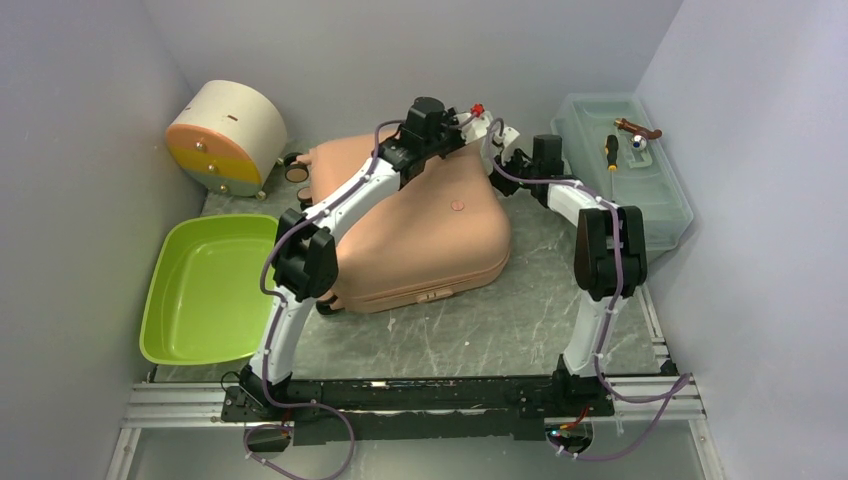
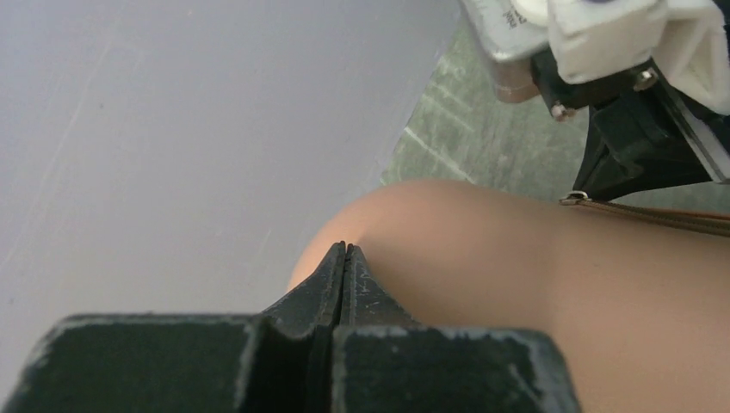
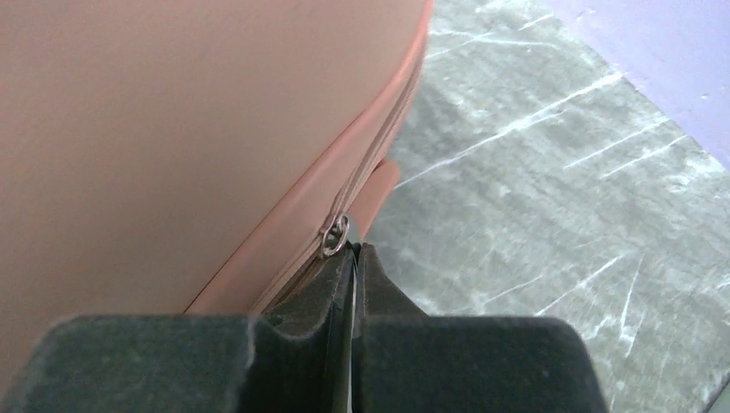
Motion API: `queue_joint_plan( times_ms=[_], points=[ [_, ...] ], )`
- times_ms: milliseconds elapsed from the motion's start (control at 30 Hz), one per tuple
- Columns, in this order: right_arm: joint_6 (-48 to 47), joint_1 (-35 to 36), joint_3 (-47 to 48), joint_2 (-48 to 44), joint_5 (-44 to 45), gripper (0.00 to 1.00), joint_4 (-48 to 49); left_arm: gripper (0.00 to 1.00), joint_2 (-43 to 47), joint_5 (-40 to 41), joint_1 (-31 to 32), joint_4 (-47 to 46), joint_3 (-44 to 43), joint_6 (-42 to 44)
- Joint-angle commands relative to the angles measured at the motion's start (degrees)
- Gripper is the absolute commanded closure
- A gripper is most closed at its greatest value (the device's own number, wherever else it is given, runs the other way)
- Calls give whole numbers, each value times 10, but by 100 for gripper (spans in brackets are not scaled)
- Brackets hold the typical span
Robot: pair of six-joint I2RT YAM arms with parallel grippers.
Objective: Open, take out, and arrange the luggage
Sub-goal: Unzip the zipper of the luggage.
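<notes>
Starting near: anchoring both arms at the near edge and reaching out over the table (image 1: 520, 320), gripping nothing down here. Noting a lime green tub (image 1: 200, 290) at near left, lying open side up beside the left arm, probably waiting as a drop spot for contents. Finding the luggage (image 1: 420, 225) mid-table between the two arms, lying flat, lid side up, wheels pointing far left, looking closed. Stretching the left arm across the shell to its far side. Keeping the left gripper (image 2: 344, 249) clenched tight on nothing, tips at the rounded far corner of the shell, touching or just above, cannot tell. Likely bracing the case so it is not sliding under a pull. Clamping the right gripper (image 3: 351, 254) on the zipper pull (image 3: 334, 234) at the far right corner, pinching the tab flat between the fingers and leaving only the ring showing at the tips. Gripping there, by judgement, because unzipping is coming before any lid lifting. Rating the task as barely begun: nothing out, nothing arranged. Farther back, spotting a cream half-round box (image 1: 225, 135) at far left and a translucent toolbox (image 1: 575, 110) at far right, with a screwdriver (image 1: 611, 152) in or on it, cannot tell which. Leaving both untouched, well apart from the grippers.
</notes>
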State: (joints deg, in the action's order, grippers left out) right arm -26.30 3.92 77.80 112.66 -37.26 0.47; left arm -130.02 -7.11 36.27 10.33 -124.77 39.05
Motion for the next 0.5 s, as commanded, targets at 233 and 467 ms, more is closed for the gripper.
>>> queue_joint_plan(
  times_ms=[233,467],
  points=[
    [98,11,235,137,88,100,49,100,-39,155,-42,110,-21,-96],
    [95,15,349,208,42,100,2,100,-76,276,-62,-18,-42,-70]
  ],
)
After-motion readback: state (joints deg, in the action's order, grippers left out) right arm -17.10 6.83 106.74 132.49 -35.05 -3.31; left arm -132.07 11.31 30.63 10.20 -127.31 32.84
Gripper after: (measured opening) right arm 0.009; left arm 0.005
